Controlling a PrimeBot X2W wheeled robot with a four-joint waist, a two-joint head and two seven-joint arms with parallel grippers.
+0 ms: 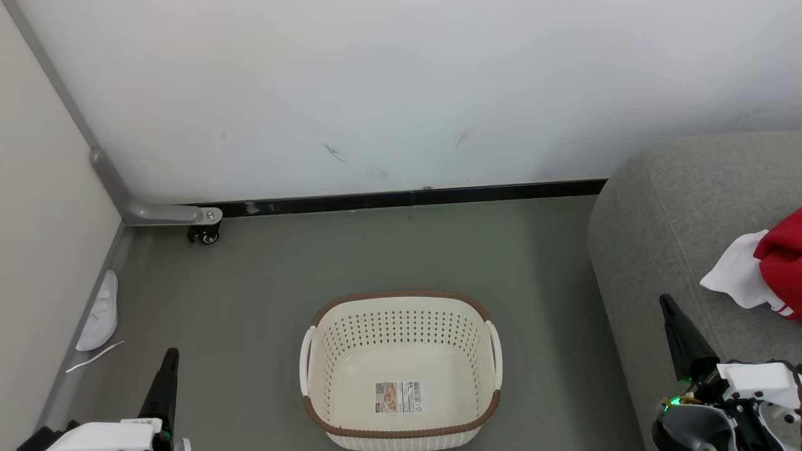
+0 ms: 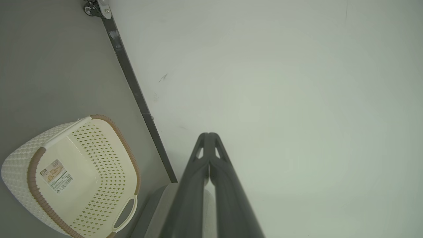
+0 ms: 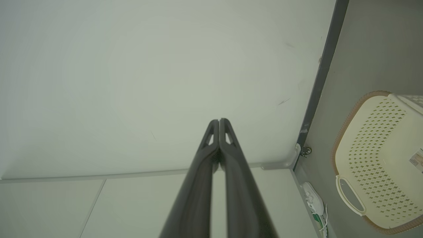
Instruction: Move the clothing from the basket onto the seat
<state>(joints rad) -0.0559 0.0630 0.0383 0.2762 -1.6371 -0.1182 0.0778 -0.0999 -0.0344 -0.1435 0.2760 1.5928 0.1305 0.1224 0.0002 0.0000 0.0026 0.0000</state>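
My right claw (image 1: 668, 308) and left claw (image 1: 170, 357) are both closed, holding nothing. I see the clothing (image 1: 777, 269) on the sofa (image 1: 677, 219), ahead-right of the right claw, the nearer one; the basket (image 1: 401, 293) sits empty.

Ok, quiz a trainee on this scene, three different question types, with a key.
1. True or false: the cream-white perforated plastic basket is empty of clothing.
2. Where does the bright red and white fabric clothing lie? A: on the large grey upholstered sofa. B: in the basket. C: beneath the basket.
3. Fill in: the left gripper and right gripper are both ___.
Key: 1 true; 2 A; 3 shut.
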